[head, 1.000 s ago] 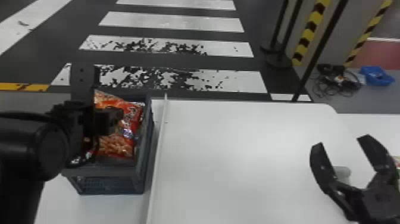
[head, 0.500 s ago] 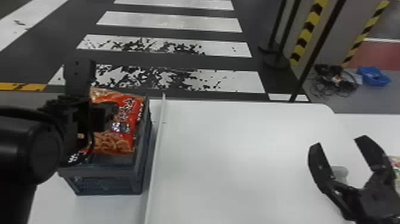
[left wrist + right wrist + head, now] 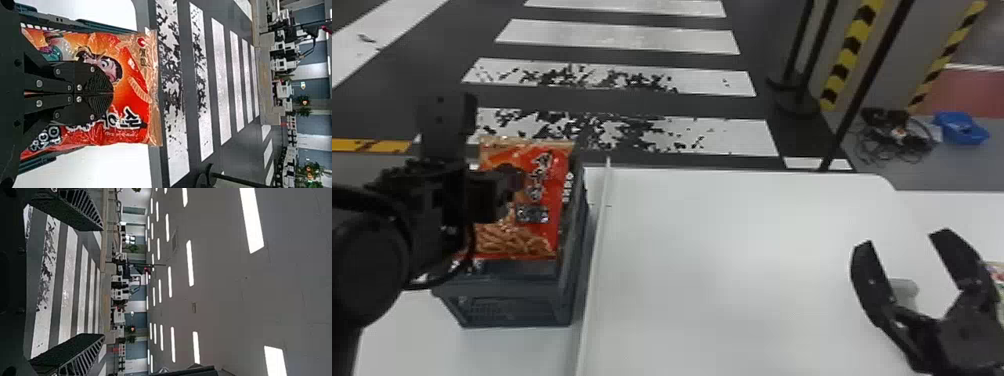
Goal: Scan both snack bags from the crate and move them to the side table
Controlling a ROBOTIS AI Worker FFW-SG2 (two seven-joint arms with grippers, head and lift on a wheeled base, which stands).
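Pinched in the left claw (image 3: 112,94), a snack bag (image 3: 135,88) stood over the crate (image 3: 512,306) beneath, its scan and move seemingly left to do, while a packet (image 3: 997,274) beside the spread right claw (image 3: 901,239) was possibly the other, already delivered

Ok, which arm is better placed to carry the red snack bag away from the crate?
Left, I'd say: the left gripper is shut on the red snack bag at the crate, while the right gripper stands open and empty over the white table.
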